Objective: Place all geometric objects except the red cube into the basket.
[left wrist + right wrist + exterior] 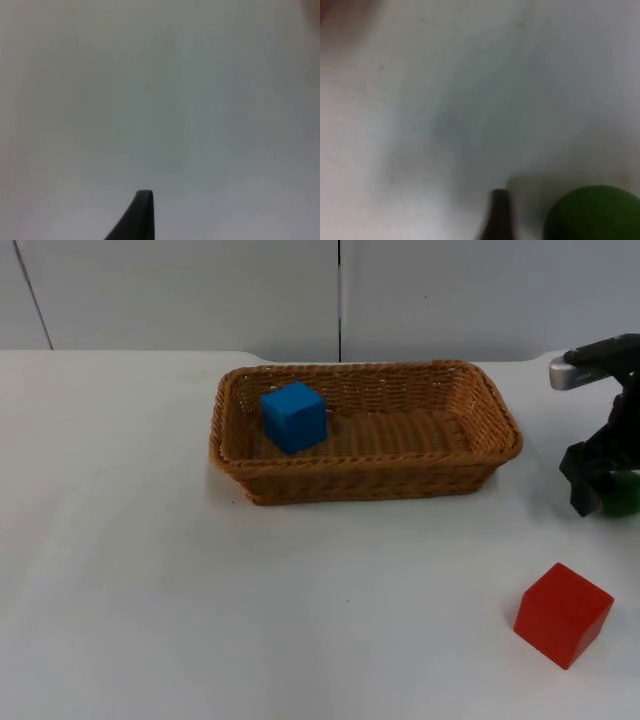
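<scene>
Basket: one wicker basket point(480, 455), long and shallow, on the white table point(150, 590) at the far centre.
Blue cube: one blue cube point(294, 417), inside the basket at its left end, resting on the basket floor close to the left wall.
Red cube: one red cube point(563, 614), on the table at the near right, well apart from the basket, standing alone.
Green object: one green object point(622, 492), rounded, at the right edge of the table, to the right of the basket and beyond the red cube. In the right wrist view it appears as a dark green rounded form point(592, 212) just beside a black fingertip point(499, 212).
Right gripper: right gripper point(600, 485), low over the table at the right edge, at the green object; its black fingers stand around that object, but whether they are clamped on it or merely alongside cannot be told.
Left gripper: one black fingertip point(139, 215) of the left gripper seen over bare table surface; apart or together, cannot tell.
Count of geometric things: three in all, one in the basket, two outside it.
Wall: grey partition wall point(180, 290) behind the table.
</scene>
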Tool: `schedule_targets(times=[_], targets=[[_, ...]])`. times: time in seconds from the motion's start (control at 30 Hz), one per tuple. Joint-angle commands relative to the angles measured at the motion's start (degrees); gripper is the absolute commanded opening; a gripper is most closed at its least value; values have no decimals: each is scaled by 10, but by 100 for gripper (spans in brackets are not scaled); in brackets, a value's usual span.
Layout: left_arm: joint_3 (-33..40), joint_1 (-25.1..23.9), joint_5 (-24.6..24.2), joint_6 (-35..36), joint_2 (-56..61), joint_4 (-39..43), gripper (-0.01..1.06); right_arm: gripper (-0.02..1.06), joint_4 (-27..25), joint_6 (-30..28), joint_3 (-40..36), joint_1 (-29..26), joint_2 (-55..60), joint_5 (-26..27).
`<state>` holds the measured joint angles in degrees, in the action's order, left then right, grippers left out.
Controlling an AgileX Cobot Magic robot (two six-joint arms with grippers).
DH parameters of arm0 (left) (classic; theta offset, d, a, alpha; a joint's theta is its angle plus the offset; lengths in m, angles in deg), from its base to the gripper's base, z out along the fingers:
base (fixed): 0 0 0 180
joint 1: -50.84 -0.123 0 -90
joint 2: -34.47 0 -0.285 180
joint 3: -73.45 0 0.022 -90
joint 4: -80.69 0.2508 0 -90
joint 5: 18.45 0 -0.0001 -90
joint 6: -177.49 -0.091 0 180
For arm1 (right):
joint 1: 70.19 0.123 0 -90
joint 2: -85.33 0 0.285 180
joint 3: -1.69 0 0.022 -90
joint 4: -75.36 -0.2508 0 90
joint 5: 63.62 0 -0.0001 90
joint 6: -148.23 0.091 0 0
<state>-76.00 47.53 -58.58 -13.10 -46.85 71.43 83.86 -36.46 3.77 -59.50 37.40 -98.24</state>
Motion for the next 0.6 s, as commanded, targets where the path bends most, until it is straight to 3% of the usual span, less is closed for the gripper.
schedule_targets(times=[0.0,0.1,0.13,0.37,0.57], targets=[[3,-2,4,3,6,-3,105,47,2,2,3,-3,-2,-5],[3,-2,4,3,6,-3,105,5,2,2,3,-3,-16,-18],[3,-2,4,3,6,-3,105,0,2,4,3,-3,-29,-23],[3,-2,4,3,6,-6,105,0,2,4,3,-3,-160,-73],[3,-2,4,3,6,-7,105,0,2,4,3,-3,-233,-83]])
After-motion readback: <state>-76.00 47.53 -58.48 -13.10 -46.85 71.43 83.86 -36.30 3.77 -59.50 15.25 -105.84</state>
